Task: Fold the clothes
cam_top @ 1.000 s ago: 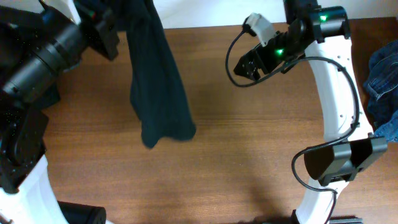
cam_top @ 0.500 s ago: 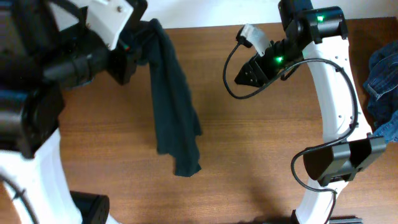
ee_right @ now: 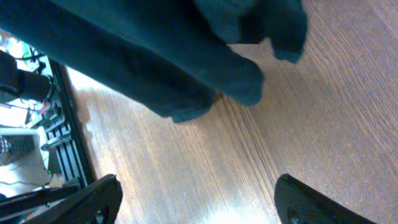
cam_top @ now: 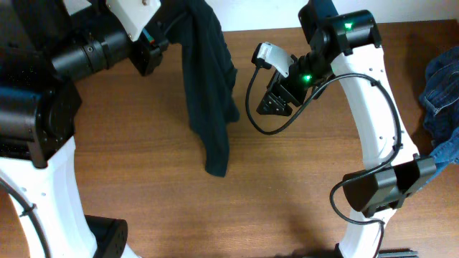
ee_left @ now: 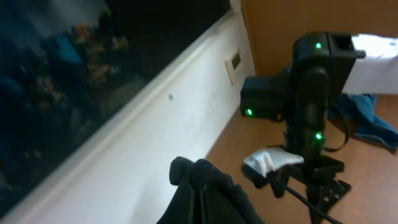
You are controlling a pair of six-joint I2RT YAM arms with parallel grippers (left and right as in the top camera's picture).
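Observation:
A very dark T-shirt (cam_top: 206, 86) hangs bunched from my left gripper (cam_top: 159, 39) at the table's back edge; its lower end hangs above the wood. The left wrist view shows the shirt (ee_left: 208, 196) draped over the shut fingers (ee_left: 200, 208). My right gripper (cam_top: 271, 104) is open and empty, just right of the hanging shirt. In the right wrist view its two fingertips (ee_right: 199, 202) are spread wide above bare wood, and the shirt (ee_right: 161, 56) fills the top.
The brown wooden table (cam_top: 287, 193) runs below. A blue denim garment (cam_top: 441, 100) lies at the right edge. A white wall (ee_left: 161, 124) and dark panel stand behind the table.
My left gripper carried the hanging shirt to the right. My right gripper moved toward the table's front and slightly left.

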